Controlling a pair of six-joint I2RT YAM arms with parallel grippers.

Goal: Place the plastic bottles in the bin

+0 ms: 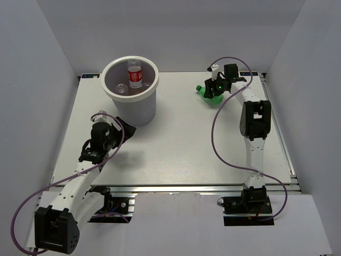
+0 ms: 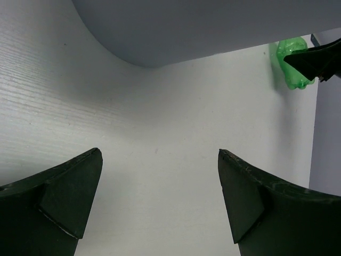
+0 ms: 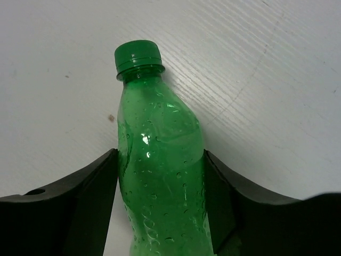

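We see the white surface (image 1: 181,154) carrying the bin (image 1: 136,112) at far left, a red-labelled bottle (image 1: 135,76) upright inside. The green bottle (image 3: 162,176) lies far right, long axis flat, cap pointing left toward the bin, the right fingers (image 3: 85,197) pressing both its sides. The left fingers (image 2: 64,192) gape wide, empty, beside the bin.

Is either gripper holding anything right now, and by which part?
The right gripper clamps the green bottle at mid-body, one finger each side. The left gripper is open, holding nothing.
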